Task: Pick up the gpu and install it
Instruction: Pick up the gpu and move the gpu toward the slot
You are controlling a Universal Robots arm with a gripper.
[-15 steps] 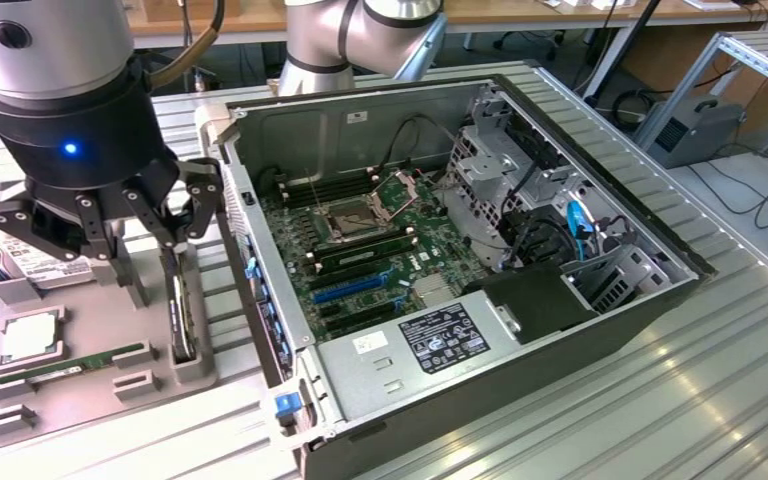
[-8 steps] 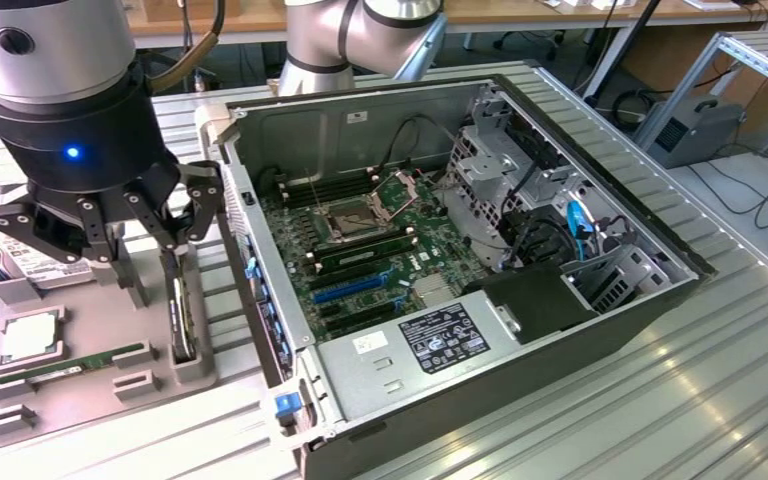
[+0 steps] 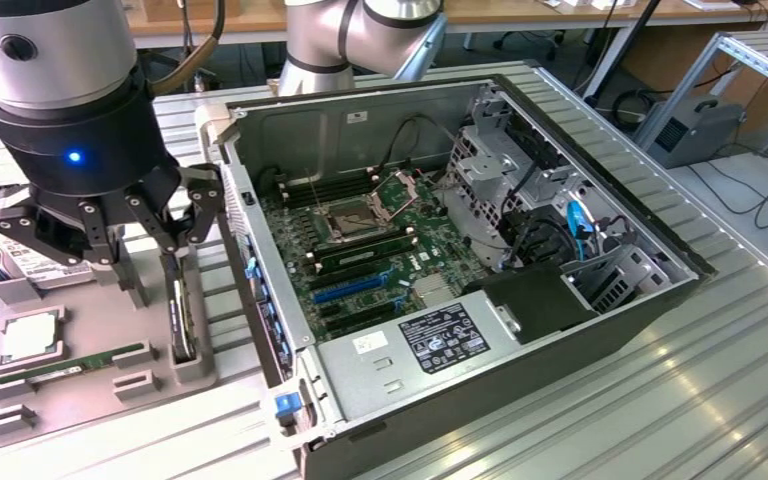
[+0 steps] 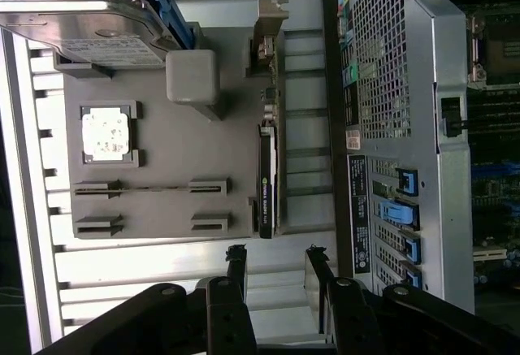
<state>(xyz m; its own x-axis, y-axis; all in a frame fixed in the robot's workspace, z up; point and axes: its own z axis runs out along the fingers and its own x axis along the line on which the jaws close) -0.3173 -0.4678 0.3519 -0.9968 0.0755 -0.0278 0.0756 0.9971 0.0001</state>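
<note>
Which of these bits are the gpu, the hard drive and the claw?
gpu (image 4: 266, 184), wrist view, on its dark edge.
hard drive (image 4: 99, 49), wrist view, on its white label.
claw (image 4: 276, 253), wrist view, midway between its fingertips.

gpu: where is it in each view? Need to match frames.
Exterior view: gpu stands on edge at the gray tray's side nearest the computer case, at the exterior view's left.
Wrist view: gpu between tray and case.
Shared landmark: square silver chip on the tray.
</note>
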